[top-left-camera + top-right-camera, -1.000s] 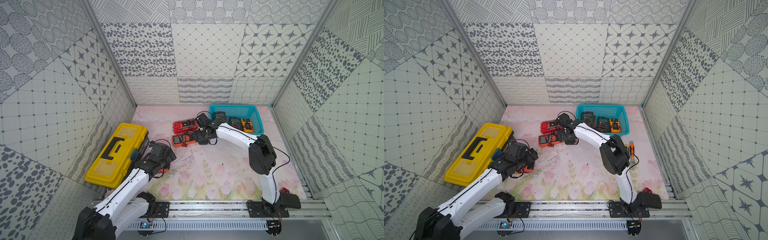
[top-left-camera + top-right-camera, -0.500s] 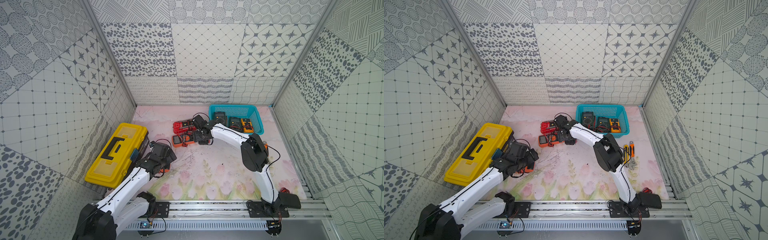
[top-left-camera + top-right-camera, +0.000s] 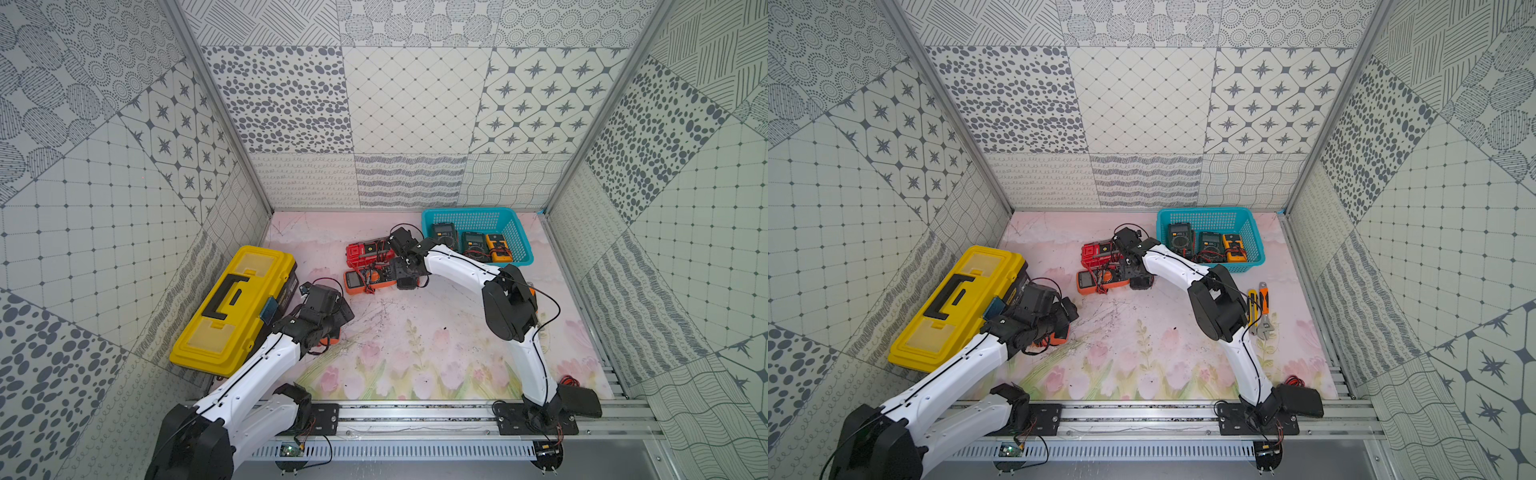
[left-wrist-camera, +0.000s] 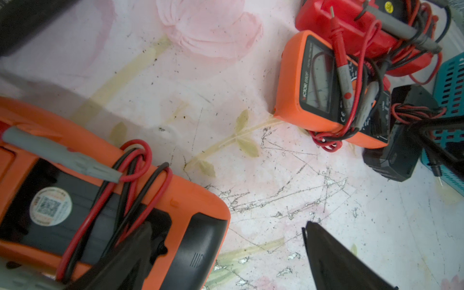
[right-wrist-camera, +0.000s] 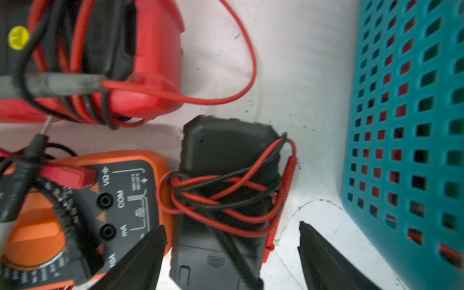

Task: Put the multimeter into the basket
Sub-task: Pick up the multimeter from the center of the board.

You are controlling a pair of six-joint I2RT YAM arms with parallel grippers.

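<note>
Floral tabletop mat [image 3: 415, 345], right gripper [image 5: 232, 226] wide astride black multimeter [image 5: 221, 150] beside teal basket [image 5: 401, 125], left gripper [image 4: 227, 224] wide above orange multimeter [image 4: 195, 200].

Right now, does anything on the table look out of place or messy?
Yes. A red lead from the red multimeter loops loose across the mat toward the basket. The black multimeter beside it lies back up, its leads tangled around it. Scratches and specks mark the mat mid-table.

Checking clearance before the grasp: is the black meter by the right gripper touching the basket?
Apart. The right wrist view shows a bare strip of table running between the black meter and the basket wall.
</note>
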